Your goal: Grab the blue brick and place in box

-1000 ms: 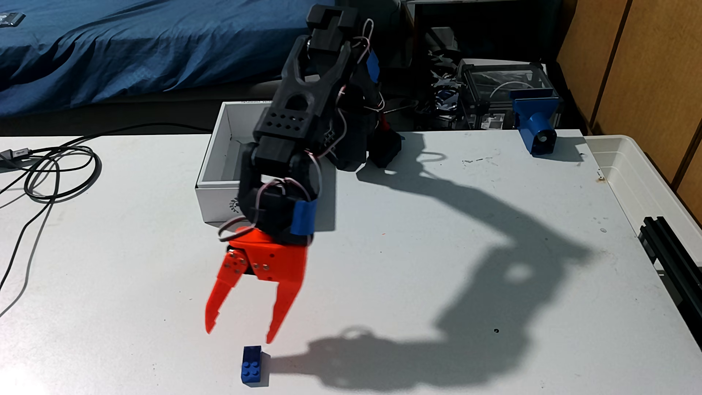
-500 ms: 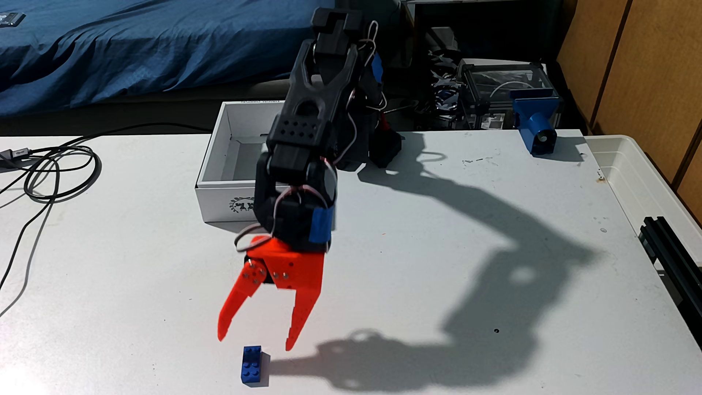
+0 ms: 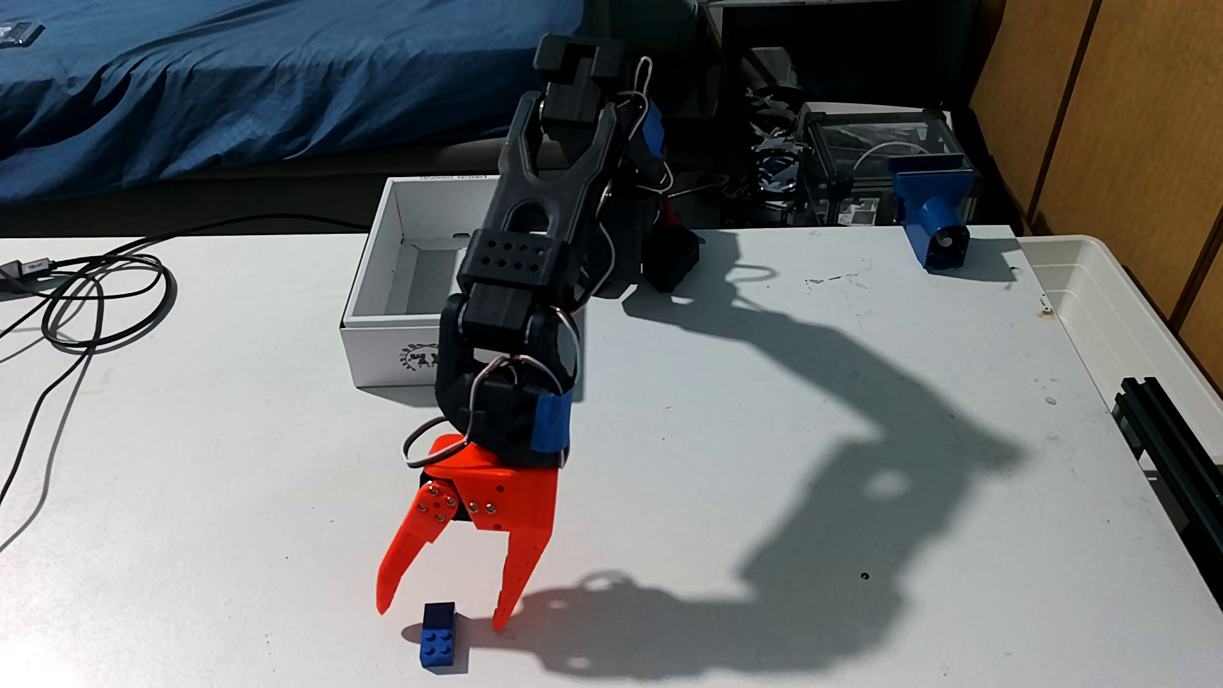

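The blue brick (image 3: pixel 438 636) lies studs-up on the white table near the front edge in the fixed view. My orange gripper (image 3: pixel 442 619) hangs from the black arm, pointing down, and stands open with its two tips on either side of the brick's far end. The left fingertip (image 3: pixel 385 599) and the right fingertip (image 3: pixel 503 618) are both apart from the brick. The box (image 3: pixel 370 350), white with a dark wreath emblem on its near short side, sits open behind the arm; the arm hides its right part.
Black cables (image 3: pixel 99 298) coil at the table's left. A blue cylindrical mount (image 3: pixel 933 218) stands at the back right, beside a translucent white tub (image 3: pixel 1125 317) and a black rail (image 3: pixel 1171 436). A blue blanket (image 3: pixel 231 79) lies behind the table.
The arm has swung a little right and lowered. The open gripper has come down from above and behind the brick until its tips straddle the brick's far end.
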